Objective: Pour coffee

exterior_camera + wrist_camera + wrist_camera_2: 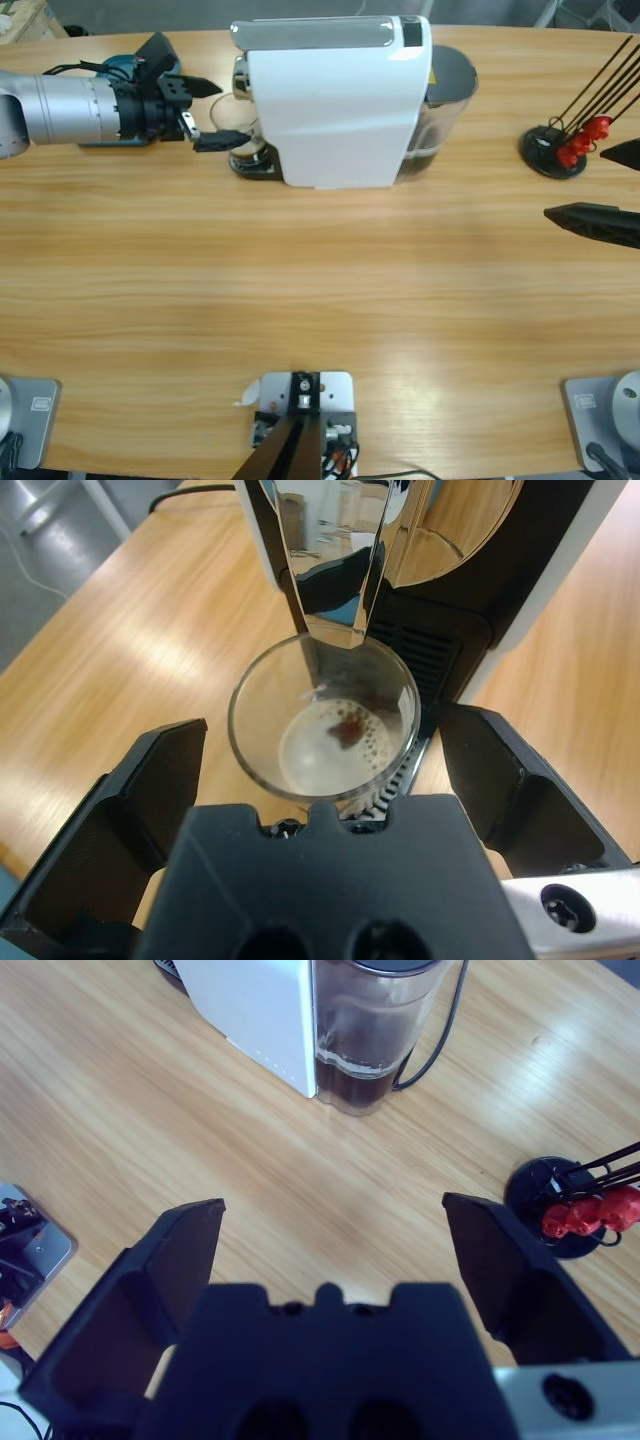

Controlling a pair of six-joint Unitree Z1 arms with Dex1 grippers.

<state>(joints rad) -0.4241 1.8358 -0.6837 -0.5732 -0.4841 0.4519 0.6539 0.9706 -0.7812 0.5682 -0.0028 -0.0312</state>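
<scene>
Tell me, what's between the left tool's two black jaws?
A clear glass holding coffee sits between the open jaws of the left tool, untouched, under the machine's spout, in the left wrist view.

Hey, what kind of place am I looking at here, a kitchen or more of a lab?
More likely a lab or office test bench than a kitchen: a long wooden table with two robot arms, holding just a white coffee machine, a glass cup beneath its spout, a small black stand with red pieces, and a blue object behind the left arm.

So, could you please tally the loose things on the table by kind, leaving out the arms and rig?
Coffee machine: 1
Glass cup holding the coffee: 1
Black stand with red pieces: 1
Blue object behind the left arm: 1
Total: 4
</scene>
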